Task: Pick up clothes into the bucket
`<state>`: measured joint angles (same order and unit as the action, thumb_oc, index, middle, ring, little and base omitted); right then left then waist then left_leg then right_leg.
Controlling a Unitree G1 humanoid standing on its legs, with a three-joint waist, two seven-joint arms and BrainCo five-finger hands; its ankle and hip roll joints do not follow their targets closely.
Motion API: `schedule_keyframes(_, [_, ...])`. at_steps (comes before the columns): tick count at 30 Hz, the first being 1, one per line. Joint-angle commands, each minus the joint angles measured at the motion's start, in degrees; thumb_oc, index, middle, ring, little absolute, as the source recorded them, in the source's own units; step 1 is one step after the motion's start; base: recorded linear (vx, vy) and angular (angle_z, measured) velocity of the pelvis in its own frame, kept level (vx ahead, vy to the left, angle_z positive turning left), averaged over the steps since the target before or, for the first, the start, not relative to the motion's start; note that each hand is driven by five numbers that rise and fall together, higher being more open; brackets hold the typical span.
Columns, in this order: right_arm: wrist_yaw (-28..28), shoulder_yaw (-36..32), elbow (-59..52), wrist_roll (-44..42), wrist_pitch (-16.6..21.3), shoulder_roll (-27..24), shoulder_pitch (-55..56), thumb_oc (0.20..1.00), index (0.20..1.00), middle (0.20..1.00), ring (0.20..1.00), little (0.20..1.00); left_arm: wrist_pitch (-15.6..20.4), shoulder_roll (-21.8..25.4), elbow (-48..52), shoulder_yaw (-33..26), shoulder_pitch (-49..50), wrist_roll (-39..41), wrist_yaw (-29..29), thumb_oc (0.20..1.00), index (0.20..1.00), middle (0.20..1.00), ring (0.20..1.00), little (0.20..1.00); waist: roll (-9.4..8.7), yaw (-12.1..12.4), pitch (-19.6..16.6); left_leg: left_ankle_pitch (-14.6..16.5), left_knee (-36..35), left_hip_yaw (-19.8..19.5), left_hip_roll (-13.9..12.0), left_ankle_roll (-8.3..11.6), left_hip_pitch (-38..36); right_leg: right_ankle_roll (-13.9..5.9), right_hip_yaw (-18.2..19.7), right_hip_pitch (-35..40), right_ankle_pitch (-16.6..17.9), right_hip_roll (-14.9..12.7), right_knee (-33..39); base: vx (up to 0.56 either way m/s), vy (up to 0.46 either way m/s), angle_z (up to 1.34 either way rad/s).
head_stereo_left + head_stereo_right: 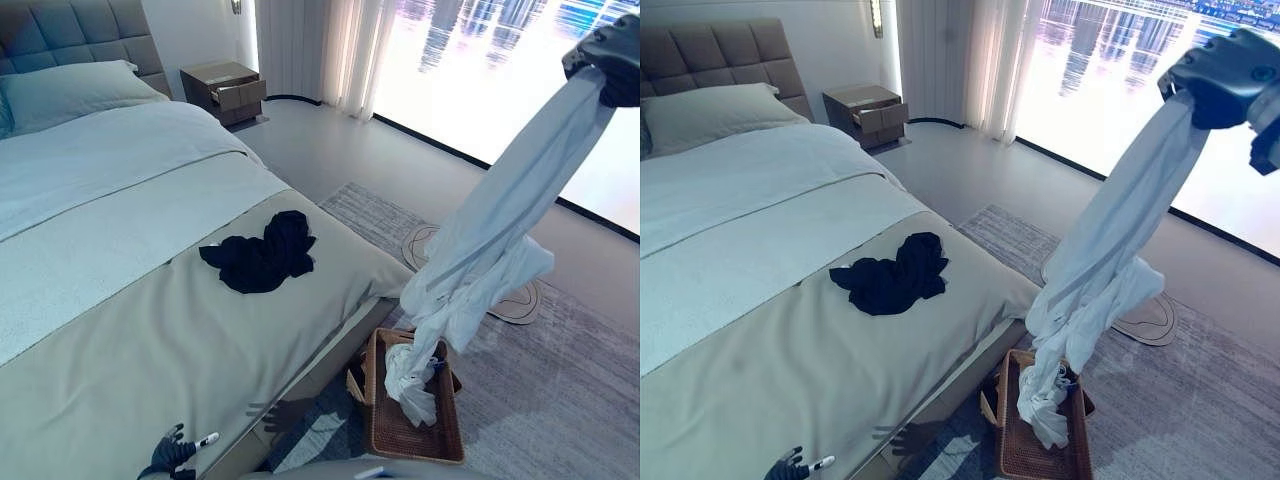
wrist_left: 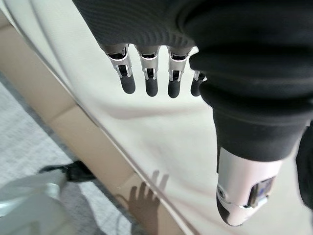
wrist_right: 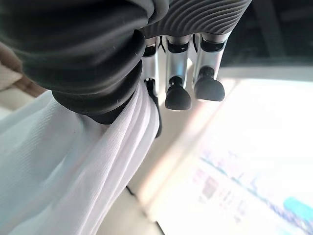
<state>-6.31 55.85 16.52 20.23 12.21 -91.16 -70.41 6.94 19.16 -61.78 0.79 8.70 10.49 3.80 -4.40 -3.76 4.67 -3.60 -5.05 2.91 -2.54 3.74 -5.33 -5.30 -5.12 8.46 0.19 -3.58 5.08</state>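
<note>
Right hand raised high, fingers clenched on long white cloth garment; its lower end hangs into the brown woven wicker basket on the grey rug. Crumpled black garment lies on the bed. Left hand relaxed, empty, over the bed edge.

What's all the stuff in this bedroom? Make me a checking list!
Surface: bed, grey cover; rug beside it.
Job's things: white garment hangs from the raised right hand, its lower end in the wicker basket on the rug; dark garment lies crumpled on the bed.
Clutter: nothing seen.
Hands: right hand shut on the white garment; left hand open over the bed edge, holding nothing.
Cables: nothing seen.
Surroundings: pillow, nightstand with drawer ajar, curtains, bright window.
</note>
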Motion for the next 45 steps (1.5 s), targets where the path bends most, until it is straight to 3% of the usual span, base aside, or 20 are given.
schedule_keyframes(1, [-0.4,-7.9,-0.1,-2.0,-2.3,-4.9,1.2,0.200,0.200,0.200,0.200,0.200,0.8,0.3,0.7,-1.7,-0.8,-1.8,0.7,1.000,1.000,1.000,1.000,1.000,-0.56,1.2,-0.4,6.0,2.7,1.3,1.6,-1.57,-2.2,-2.60,1.0,-6.1,0.8,-1.5,-5.7,-0.01,-0.007,-0.04])
schedule_keyframes(4, [0.4,-19.4,-1.8,-2.4,-2.0,-4.5,14.6,0.200,0.200,0.200,0.200,0.200,0.8,-1.8,0.8,-2.5,0.6,-2.1,0.2,1.000,1.000,1.000,1.000,1.000,0.81,0.2,0.1,6.2,3.2,1.4,1.9,-1.72,-1.9,-2.62,1.3,-6.4,0.8,-1.6,-6.0,-0.01,-0.007,-0.07])
schedule_keyframes(5, [0.6,-27.8,-2.6,-2.4,-1.9,-3.6,23.3,0.200,0.200,0.200,0.200,0.200,0.8,-1.9,0.7,-2.8,0.9,-2.3,0.1,1.000,1.000,1.000,1.000,1.000,0.69,-0.1,0.3,6.2,3.3,1.3,2.0,-1.78,-1.7,-2.59,1.3,-6.5,0.8,-1.7,-6.1,-0.02,0.002,-0.03])
schedule_keyframes(8, [1.0,-40.3,-4.1,-2.0,-1.8,-2.1,36.9,0.200,0.200,0.200,0.200,0.200,0.8,-2.0,0.8,-2.7,1.3,-2.9,-0.2,1.000,1.000,1.000,1.000,1.000,0.51,-0.4,0.8,6.2,3.6,1.3,2.1,-1.81,-1.4,-2.62,1.3,-6.7,0.8,-1.7,-6.1,-0.01,-0.001,0.02])
schedule_keyframes(9, [1.4,-50.8,-5.2,-1.5,-1.6,-0.5,48.7,0.200,0.200,0.200,0.200,0.200,0.9,-1.6,1.0,-2.0,1.0,-3.4,-0.4,1.000,1.000,1.000,1.000,1.000,0.26,0.0,1.6,6.2,3.8,1.2,2.3,-1.86,-1.0,-2.58,1.3,-7.0,0.8,-1.9,-6.2,-0.04,-0.007,0.03])
schedule_keyframes(10, [1.7,-55.5,-5.9,-1.3,-1.6,0.2,54.1,0.200,0.200,0.200,0.200,0.200,0.9,-1.4,1.3,-1.5,0.9,-3.4,-0.5,1.000,1.000,1.000,1.000,1.000,0.19,0.2,2.0,6.1,3.9,1.2,2.3,-1.85,-0.7,-2.58,1.3,-7.2,0.9,-1.9,-6.3,-0.04,-0.006,0.01])
schedule_keyframes(13, [2.5,-64.2,-7.1,-0.9,-1.3,2.5,64.8,0.200,0.200,0.200,0.200,0.200,1.2,-1.2,2.4,-0.2,0.3,-3.1,-0.8,1.000,1.000,1.000,1.000,1.000,0.35,1.0,3.2,5.9,4.1,1.1,2.4,-1.83,0.1,-2.59,1.3,-7.9,1.1,-2.1,-6.2,-0.05,-0.011,-0.06])
schedule_keyframes(15, [3.1,-66.4,-7.5,-0.6,-1.3,3.9,68.8,0.200,0.200,0.200,0.200,0.200,1.5,-1.3,4.3,0.8,0.1,-2.6,-0.9,1.000,1.000,1.000,1.000,1.000,0.76,1.4,4.3,5.7,4.3,1.1,2.5,-1.79,0.8,-2.59,1.3,-8.5,1.2,-2.2,-6.3,-0.06,-0.012,0.00])
schedule_keyframes(23, [3.8,-64.3,-5.7,0.2,-1.3,7.4,70.2,0.200,0.200,0.200,0.200,0.200,2.2,-1.0,8.5,3.3,-0.5,-1.5,-0.9,1.000,1.000,1.000,1.000,1.000,2.35,1.6,7.0,4.9,4.7,0.6,2.9,-1.75,3.0,-2.53,1.0,-10.4,1.6,-2.6,-6.8,-0.04,-0.007,0.00])
schedule_keyframes(31, [3.3,-56.5,-1.7,0.7,-1.5,9.2,64.0,0.200,0.200,0.200,0.200,0.200,2.8,-0.8,9.8,4.7,-1.4,-0.2,-0.1,1.000,1.000,1.000,1.000,1.000,4.60,1.8,10.9,4.0,5.6,0.4,3.5,-1.74,6.6,-2.37,1.2,-14.5,2.1,-3.1,-8.4,-0.06,-0.001,0.04])
schedule_keyframes(37, [1.6,-48.8,4.1,0.8,-2.3,10.7,56.2,0.200,0.200,0.200,0.200,0.200,3.7,-1.1,12.6,6.6,-1.7,2.6,0.8,1.000,1.000,1.000,1.000,1.000,7.44,2.0,15.0,3.0,6.0,0.1,4.2,-1.97,9.8,-2.03,1.5,-19.0,1.9,-3.7,-11.2,-0.07,0.012,0.01])
schedule_keyframes(45, [-1.1,-47.1,6.1,-1.1,-2.7,12.1,52.5,0.200,0.200,0.200,0.200,0.200,4.1,-1.9,13.7,8.4,-2.5,4.5,1.6,1.000,1.000,1.000,1.000,1.000,8.14,1.7,17.4,1.7,5.3,-0.6,4.2,-1.78,12.0,-1.88,1.0,-21.7,1.9,-3.7,-12.0,-0.03,-0.020,0.03])
